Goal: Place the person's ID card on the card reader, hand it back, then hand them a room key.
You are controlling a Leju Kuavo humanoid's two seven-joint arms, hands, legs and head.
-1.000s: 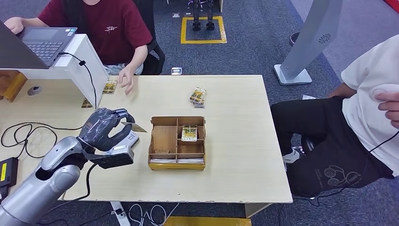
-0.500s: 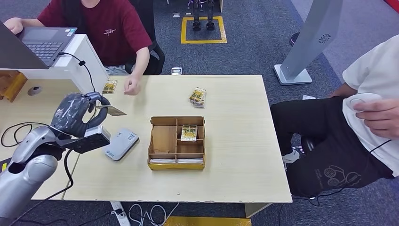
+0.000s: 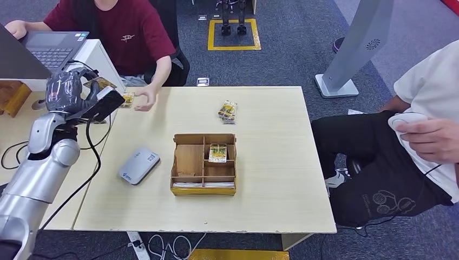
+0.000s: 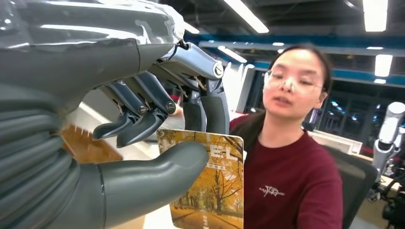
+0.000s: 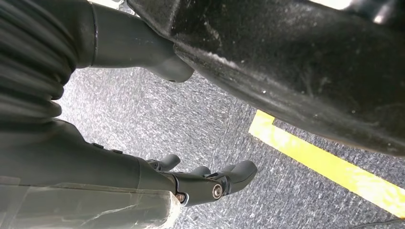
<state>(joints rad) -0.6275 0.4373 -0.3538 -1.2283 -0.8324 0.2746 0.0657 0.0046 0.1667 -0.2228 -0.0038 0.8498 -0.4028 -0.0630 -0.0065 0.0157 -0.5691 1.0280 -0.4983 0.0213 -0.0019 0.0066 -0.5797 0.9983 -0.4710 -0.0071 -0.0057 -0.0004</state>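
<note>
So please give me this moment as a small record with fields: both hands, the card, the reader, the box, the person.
left robot hand: raised, pinches the room key between thumb and fingers
right robot hand: hangs over carpet, holds nothing, fingers apart
card reader: grey, flat on the table, nothing on it
wooden box: compartments, one card inside
person in red shirt: seated opposite, hand on the table edge

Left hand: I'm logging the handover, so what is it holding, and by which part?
The left hand holds the room key, pinched near one corner between thumb and fingers.
</note>
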